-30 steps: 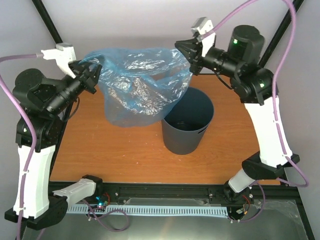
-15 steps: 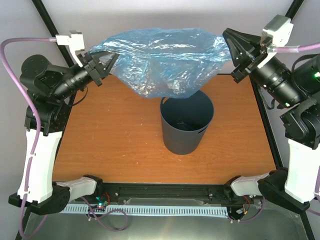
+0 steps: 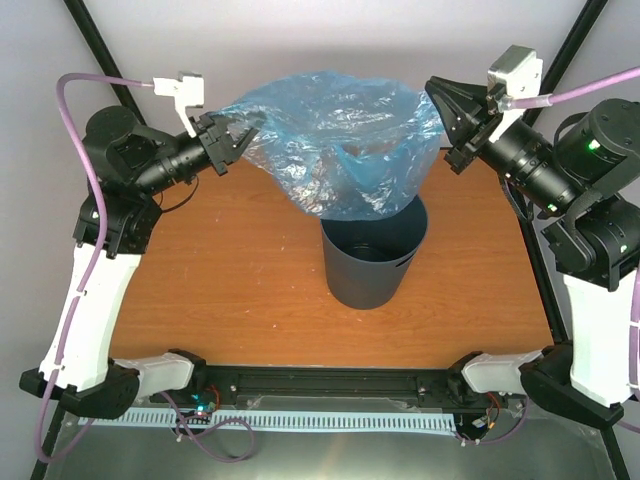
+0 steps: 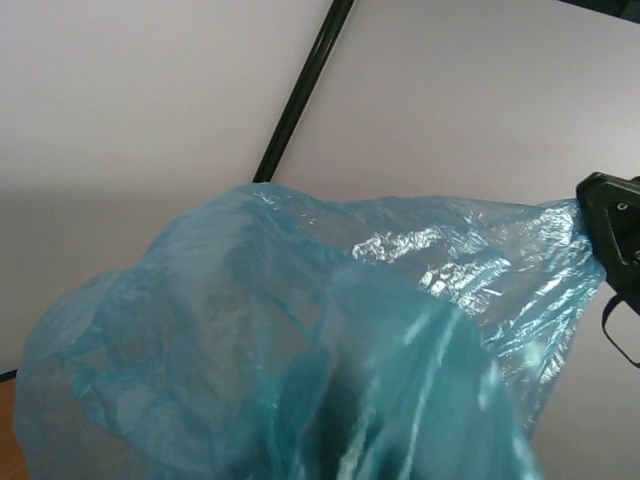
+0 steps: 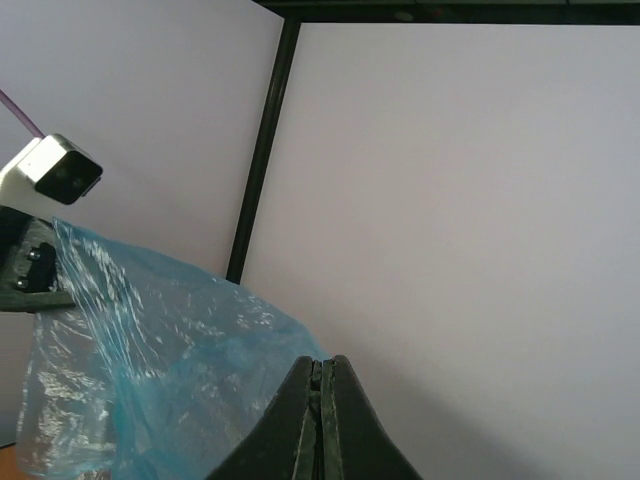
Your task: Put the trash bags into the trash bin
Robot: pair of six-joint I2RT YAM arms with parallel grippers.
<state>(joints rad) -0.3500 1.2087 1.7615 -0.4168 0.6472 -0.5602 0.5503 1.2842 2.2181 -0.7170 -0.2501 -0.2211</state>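
The light-blue translucent trash bag (image 3: 340,140) hangs stretched in the air between both grippers, its lower end drooping to the far rim of the dark grey trash bin (image 3: 372,255), which stands upright and open on the table. My left gripper (image 3: 243,137) is shut on the bag's left edge. My right gripper (image 3: 437,100) is shut on the bag's right edge. In the left wrist view the bag (image 4: 300,350) fills the lower frame and hides my own fingers. In the right wrist view my gripper (image 5: 320,368) is pressed shut with the bag (image 5: 170,370) to its left.
The orange-brown table (image 3: 220,290) lies under the arms. Black frame posts (image 3: 95,45) stand at the back corners before a grey wall. A cable rail (image 3: 330,420) runs along the near edge.
Both grippers have moved inward toward each other, so the bag hangs slacker and deeper, its bottom now down at the bin's rim.
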